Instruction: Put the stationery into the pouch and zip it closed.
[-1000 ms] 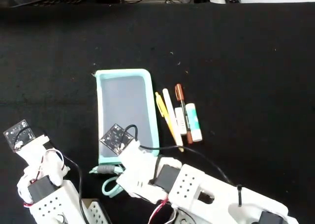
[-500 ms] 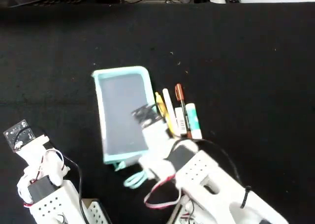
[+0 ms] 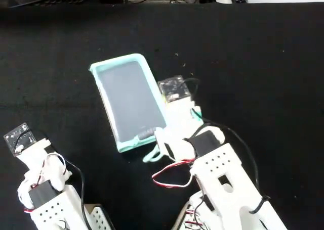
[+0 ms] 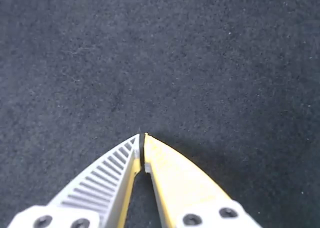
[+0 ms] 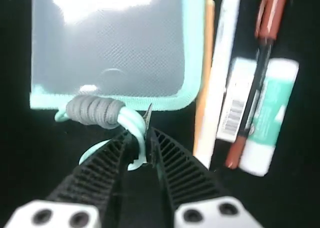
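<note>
Right gripper (image 5: 146, 134) is clamped on the pouch's mint loop (image 5: 131, 124). Its fingers are pinched together with the cord between them, just beside the grey wrapped collar (image 5: 95, 109) where the loop joins the pouch's near end.

Pouch (image 3: 126, 96) lies flat on the black table (image 3: 263, 53), left of centre and skewed. The far end leans left and the near end points toward the right arm. It has a mint rim and its grey mesh face is up. I can't tell whether the zip is open or shut.

All the stationery I can see is outside the pouch, on the table just to its right, mostly under the right arm in the high view. From the right wrist cam:
- Orange pen (image 5: 202, 92), just beside the pouch's edge.
- White pen (image 5: 222, 57), next to it.
- White barcode-labelled piece (image 5: 234, 107).
- Brown marker (image 5: 262, 37), alongside that piece.
- Teal-and-white glue stick (image 5: 272, 123), farthest from the pouch.

They lie roughly parallel, packed close together.

Left gripper (image 4: 142, 138) is closed tip to tip, over the black table. The left arm sits at the near-left corner, well apart from the pouch.
</note>
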Action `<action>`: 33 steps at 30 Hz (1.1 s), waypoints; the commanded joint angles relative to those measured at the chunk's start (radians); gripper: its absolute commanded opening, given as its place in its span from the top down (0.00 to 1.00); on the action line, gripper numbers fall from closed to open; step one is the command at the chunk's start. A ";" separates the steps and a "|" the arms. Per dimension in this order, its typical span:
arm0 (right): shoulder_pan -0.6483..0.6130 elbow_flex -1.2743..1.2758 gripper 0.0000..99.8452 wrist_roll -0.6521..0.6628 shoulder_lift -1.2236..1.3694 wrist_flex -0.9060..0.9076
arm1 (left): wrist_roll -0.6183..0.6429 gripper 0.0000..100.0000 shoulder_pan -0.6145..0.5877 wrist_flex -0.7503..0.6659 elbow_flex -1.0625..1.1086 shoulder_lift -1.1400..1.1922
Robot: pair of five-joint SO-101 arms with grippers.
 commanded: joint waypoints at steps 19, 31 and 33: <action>-0.192 0.099 0.78 0.321 -0.007 -0.204 | -0.206 0.86 0.355 -0.342 0.016 -0.003; -0.341 0.113 0.78 0.431 0.001 -0.209 | -0.207 0.86 0.430 -0.313 0.016 -0.003; -0.318 0.159 0.78 0.433 0.001 -0.273 | -0.207 0.86 0.432 -0.313 0.016 -0.003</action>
